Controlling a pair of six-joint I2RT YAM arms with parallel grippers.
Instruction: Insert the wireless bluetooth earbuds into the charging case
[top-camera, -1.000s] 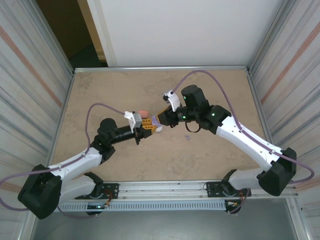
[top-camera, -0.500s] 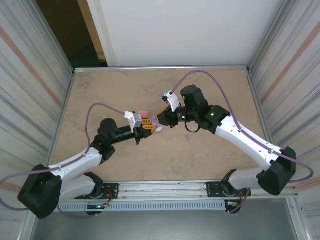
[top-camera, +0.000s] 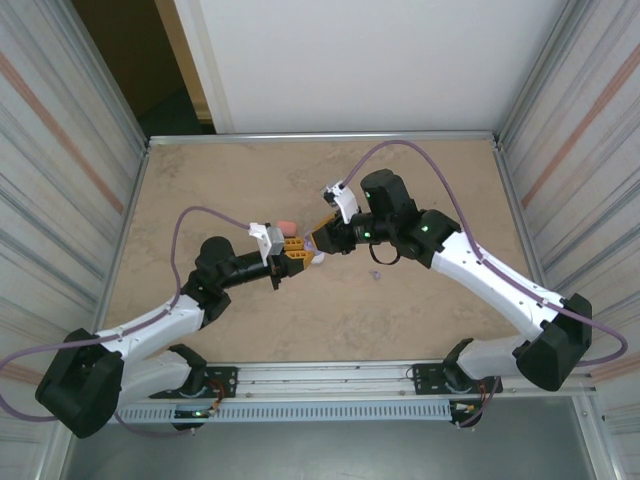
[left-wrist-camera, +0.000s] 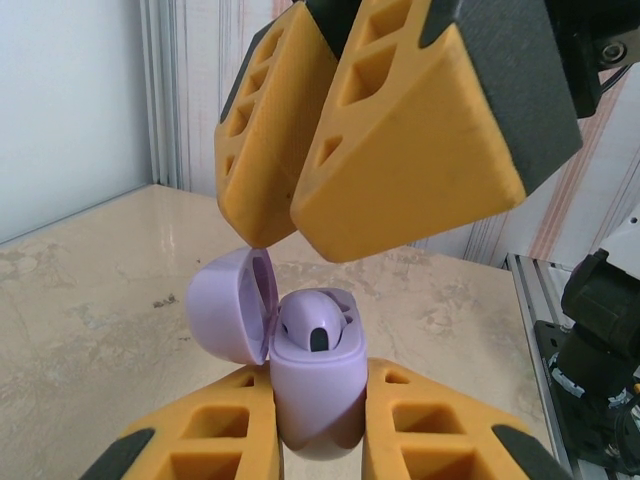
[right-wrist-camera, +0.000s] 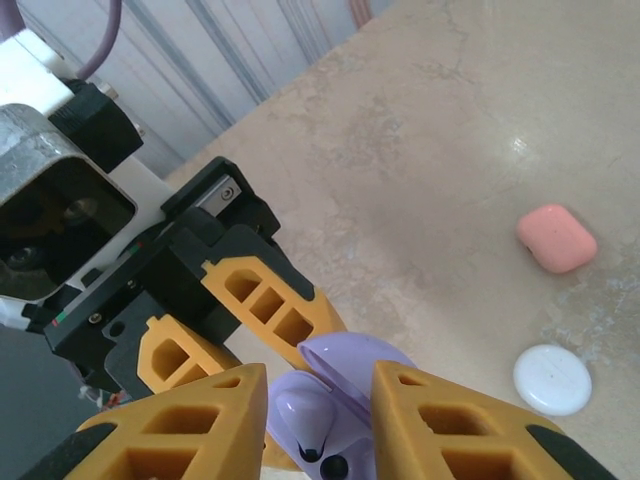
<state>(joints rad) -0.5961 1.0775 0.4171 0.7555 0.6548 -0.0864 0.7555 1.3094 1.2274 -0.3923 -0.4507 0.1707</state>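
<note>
My left gripper (left-wrist-camera: 316, 410) is shut on a purple charging case (left-wrist-camera: 315, 385) and holds it upright, its lid (left-wrist-camera: 228, 305) swung open to the left. One purple earbud (left-wrist-camera: 313, 322) sits in the case's right well. My right gripper (right-wrist-camera: 318, 400) hangs just above the case, open, one finger on each side of the earbud (right-wrist-camera: 308, 420) with a small gap. In the top view both grippers meet mid-table around the case (top-camera: 313, 247). Another tiny purple earbud (top-camera: 376, 272) lies on the table to the right of them.
A pink case (right-wrist-camera: 556, 238) and a white round case (right-wrist-camera: 552, 380) lie shut on the beige tabletop (right-wrist-camera: 430, 130) beyond the grippers. The pink case (top-camera: 286, 226) is just behind the left gripper. Metal rails edge the table.
The right gripper's fingers have parted a little over the case, letting go of the earbud. Both arms stay almost where they were.
</note>
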